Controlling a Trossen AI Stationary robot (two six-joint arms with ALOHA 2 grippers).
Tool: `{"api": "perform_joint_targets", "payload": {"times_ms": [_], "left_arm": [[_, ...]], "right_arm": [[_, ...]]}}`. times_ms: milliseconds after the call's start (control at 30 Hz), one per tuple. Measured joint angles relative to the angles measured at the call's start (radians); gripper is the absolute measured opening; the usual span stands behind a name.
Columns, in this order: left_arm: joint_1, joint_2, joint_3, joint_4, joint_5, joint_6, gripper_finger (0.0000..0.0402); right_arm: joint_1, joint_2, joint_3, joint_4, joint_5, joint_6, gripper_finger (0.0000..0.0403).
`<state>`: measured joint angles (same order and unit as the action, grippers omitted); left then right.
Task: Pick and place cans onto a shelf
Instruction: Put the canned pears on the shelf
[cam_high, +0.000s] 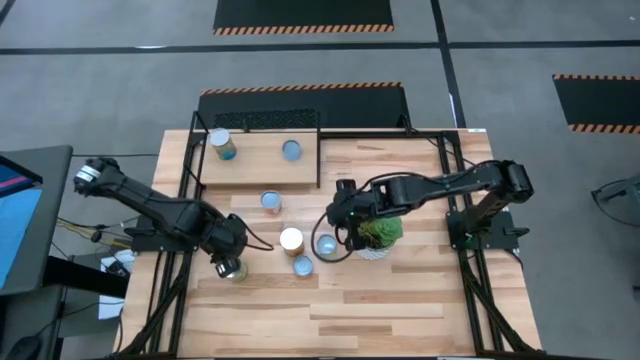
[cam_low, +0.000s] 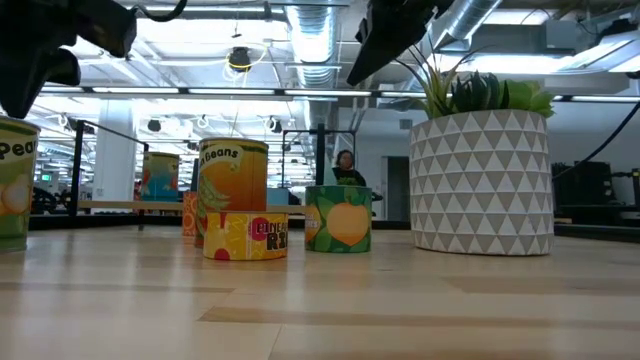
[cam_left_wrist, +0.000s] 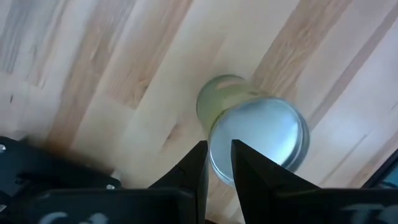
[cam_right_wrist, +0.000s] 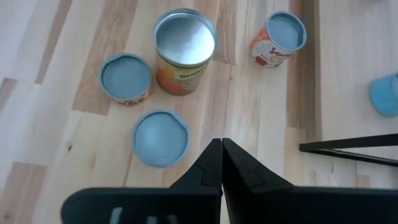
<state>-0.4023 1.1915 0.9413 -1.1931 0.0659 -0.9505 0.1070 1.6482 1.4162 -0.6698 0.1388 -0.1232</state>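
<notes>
Sitting on shelf (cam_high: 250, 165) already: two cans (cam_high: 223, 144). Waiting on table: five.

Left gripper (cam_high: 228, 264) part open at green-label can (cam_left_wrist: 258, 137)'s rim near front-left.

Right gripper (cam_high: 338, 218) hovering pressed together over middle cluster (cam_right_wrist: 184, 50).

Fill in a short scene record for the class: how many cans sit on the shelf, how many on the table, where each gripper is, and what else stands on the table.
shelf: two cans on it, a green-labelled can and a blue-topped can
table: five cans
left gripper: over the silver-topped can near the left edge, fingers at its rim with a narrow gap, grip unclear
right gripper: fingers shut, empty, above the middle cluster of cans beside the plant
other: plant in a white patterned pot
</notes>
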Motion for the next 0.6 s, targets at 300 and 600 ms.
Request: {"api": "perform_joint_targets", "payload": {"times_ms": [300, 600], "left_arm": [[-0.035, 0.074, 0.000, -0.001, -0.025, -0.007, 0.0057], [-0.047, 0.130, 0.004, 0.001, -0.020, -0.030, 0.0057]], "right_arm": [[0.025, 0.000, 0.000, 0.002, 0.002, 0.026, 0.0021], [0.030, 0.000, 0.000, 0.002, 0.002, 0.029, 0.0026]]}}
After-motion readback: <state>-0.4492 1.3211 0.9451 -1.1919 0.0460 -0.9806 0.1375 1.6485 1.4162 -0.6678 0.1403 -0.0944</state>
